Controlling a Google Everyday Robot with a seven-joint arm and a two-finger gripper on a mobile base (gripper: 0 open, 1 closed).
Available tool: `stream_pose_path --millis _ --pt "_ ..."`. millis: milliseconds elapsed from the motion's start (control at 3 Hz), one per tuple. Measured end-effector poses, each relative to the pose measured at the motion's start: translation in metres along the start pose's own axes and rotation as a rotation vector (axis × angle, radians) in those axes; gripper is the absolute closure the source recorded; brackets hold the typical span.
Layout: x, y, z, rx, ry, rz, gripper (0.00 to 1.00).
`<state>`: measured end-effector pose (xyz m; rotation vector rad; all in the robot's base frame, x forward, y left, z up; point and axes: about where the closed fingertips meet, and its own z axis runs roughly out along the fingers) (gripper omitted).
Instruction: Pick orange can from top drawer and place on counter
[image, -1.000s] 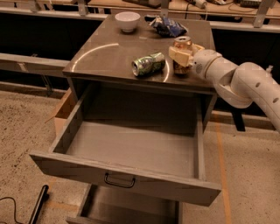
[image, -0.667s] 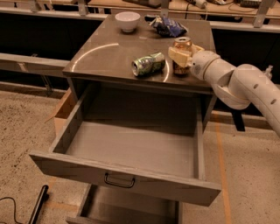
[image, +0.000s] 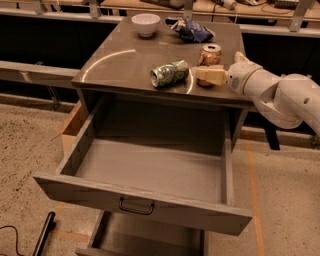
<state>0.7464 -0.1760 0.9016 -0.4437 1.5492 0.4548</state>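
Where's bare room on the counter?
Left half of the counter, from bowl down to green can. Crowded right: bag, orange can, gripper just in front of it. Top drawer is bare too.

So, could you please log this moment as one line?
orange can: upright on counter | top drawer: open | gripper: over counter's front right, by can, contact unclear | green can: lying beside

Counter (image: 125, 60): glossy grey-brown. Orange can (image: 210, 54), on counter toward right edge: orange-brown and gold, silver top. Gripper (image: 209, 76), over counter's right front, just before orange can: cream. Arm (image: 280, 92), right of counter: white. Lying can (image: 170, 73), counter front centre: green-and-white pattern. Bowl (image: 146, 24), counter rear: white. Bag (image: 192, 31), counter rear: dark blue. Top drawer (image: 150, 170), below counter: plain grey, dark handle (image: 136, 206).
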Motion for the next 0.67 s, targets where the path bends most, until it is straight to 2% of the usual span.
stream_pose_path --millis 333,667 --pt "0.000 -0.011 -0.037 0.045 0.058 -0.022 0.00" --pt "0.002 -0.020 -0.076 0.125 0.157 -0.053 0.00"
